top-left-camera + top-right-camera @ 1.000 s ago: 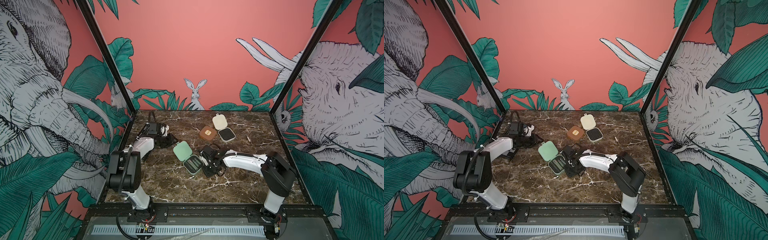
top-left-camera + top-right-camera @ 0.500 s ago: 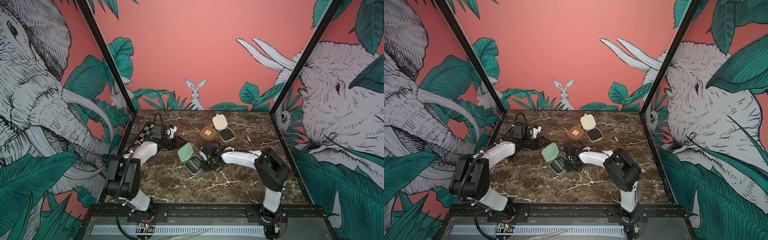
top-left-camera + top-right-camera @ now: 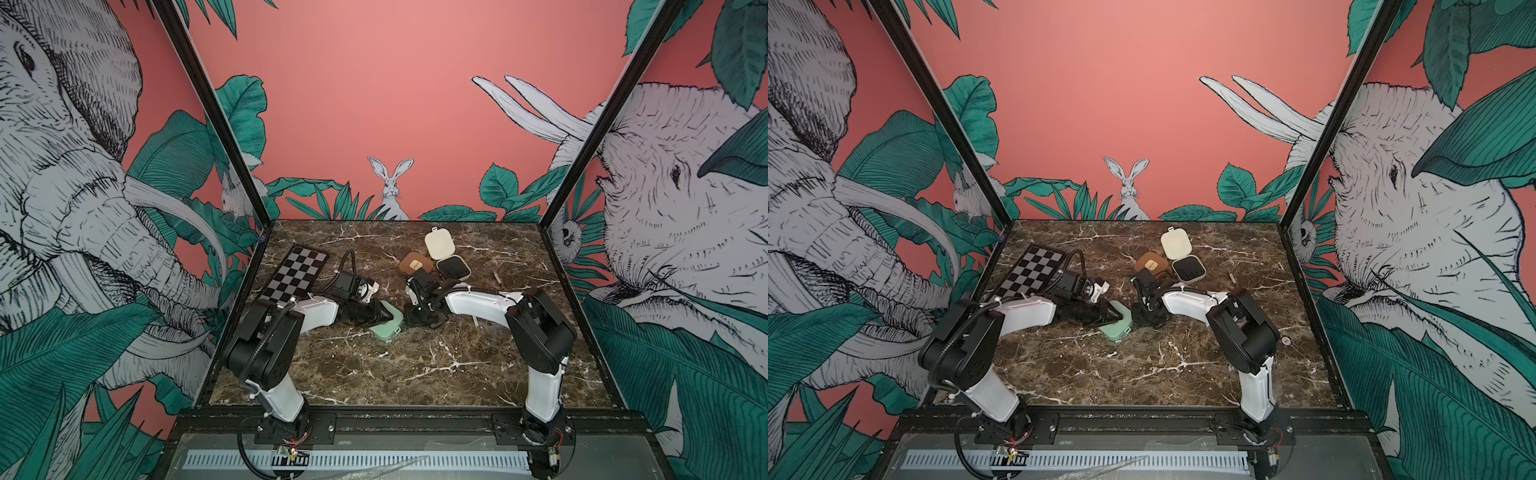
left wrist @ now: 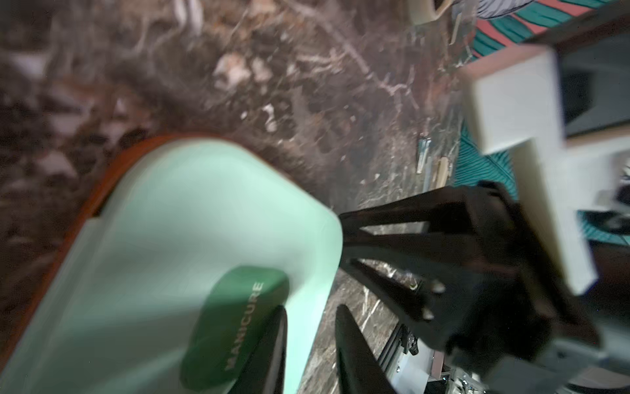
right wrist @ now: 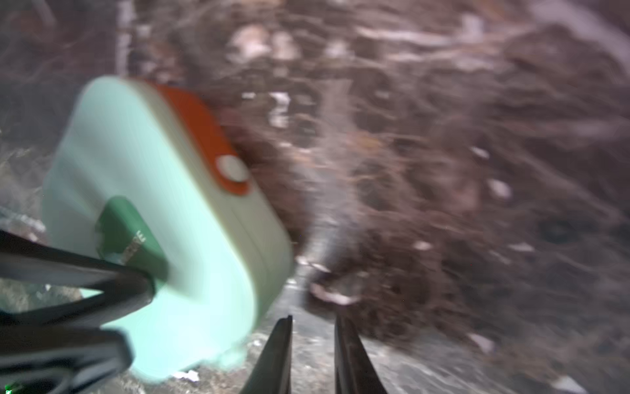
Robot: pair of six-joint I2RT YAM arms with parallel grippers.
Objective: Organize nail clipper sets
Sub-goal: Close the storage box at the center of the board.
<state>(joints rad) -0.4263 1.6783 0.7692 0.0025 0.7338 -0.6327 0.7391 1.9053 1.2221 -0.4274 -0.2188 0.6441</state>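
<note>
While the mint case (image 3: 387, 325) lies shut between both arms, the left gripper (image 3: 384, 316) presses its lid, jaws slightly parted, pinching nothing. The right gripper (image 3: 409, 318) waits just beside the case, parted and empty.

Mint case (image 3: 386, 328) half behind left pincer (image 3: 388, 316)

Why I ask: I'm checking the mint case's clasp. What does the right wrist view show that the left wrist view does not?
Only the right wrist view shows the orange clasp tab with its white button on the side of the case, and the left pincer resting on the green label.

Only the left wrist view shows the open right pincer at the case's edge, the readable word MANICURE, and slim tools lying farther off.

Both views show the mint green case, apparently shut, on the marble table.
</note>
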